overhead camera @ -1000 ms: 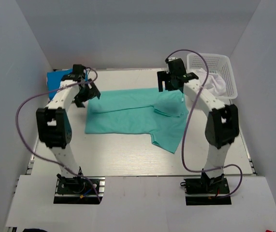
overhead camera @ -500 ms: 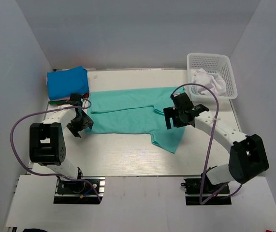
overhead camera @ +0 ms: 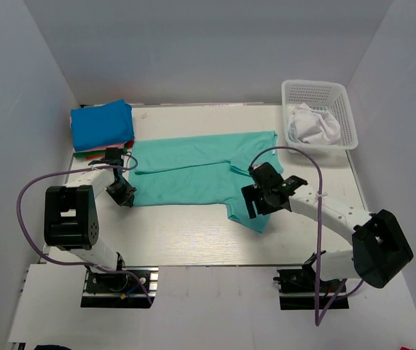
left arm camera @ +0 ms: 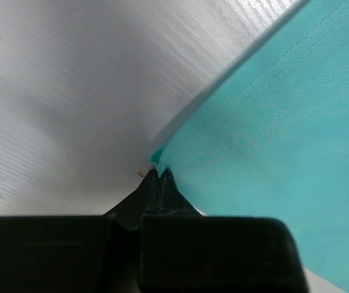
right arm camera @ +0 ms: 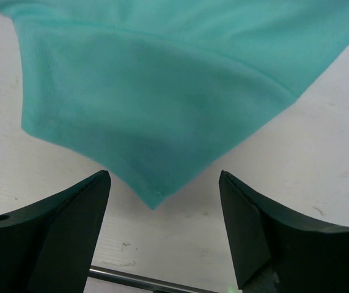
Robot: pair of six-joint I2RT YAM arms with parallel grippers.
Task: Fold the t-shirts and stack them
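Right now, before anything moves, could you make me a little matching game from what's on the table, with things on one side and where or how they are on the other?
Things:
1. teal-green t-shirt
2. bright blue t-shirt
3. white basket
4. right pincer

Place or state:
A. folded, far left corner
B. open, a sleeve corner between its fingers
C. laid out across the middle
D. far right corner, crumpled white cloth inside

Pairs: 1-C, 2-A, 3-D, 4-B
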